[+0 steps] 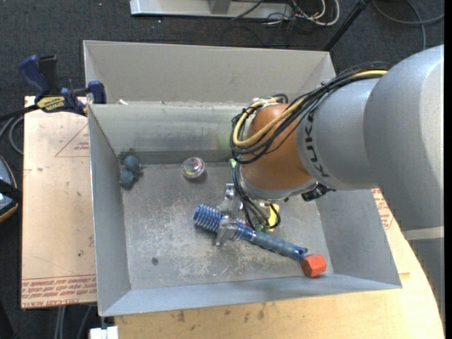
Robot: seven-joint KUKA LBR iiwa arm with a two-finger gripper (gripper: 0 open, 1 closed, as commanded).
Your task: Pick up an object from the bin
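Note:
My gripper (227, 221) is down at the bin's floor near the middle, under the arm's orange dome. It is open, with one fingertip (230, 202) behind and one (223, 236) in front of the neck of a blue brush (272, 243). The brush lies flat, its ribbed blue head (207, 217) pointing left and its handle running off to the right front. An orange block (313, 265) rests just past the handle's end, by the front right wall.
A small round shiny thing (193, 167) lies near the back wall, left of the arm. A grey-blue lump (129, 169) sits in the back left corner. The arm covers the bin's right side.

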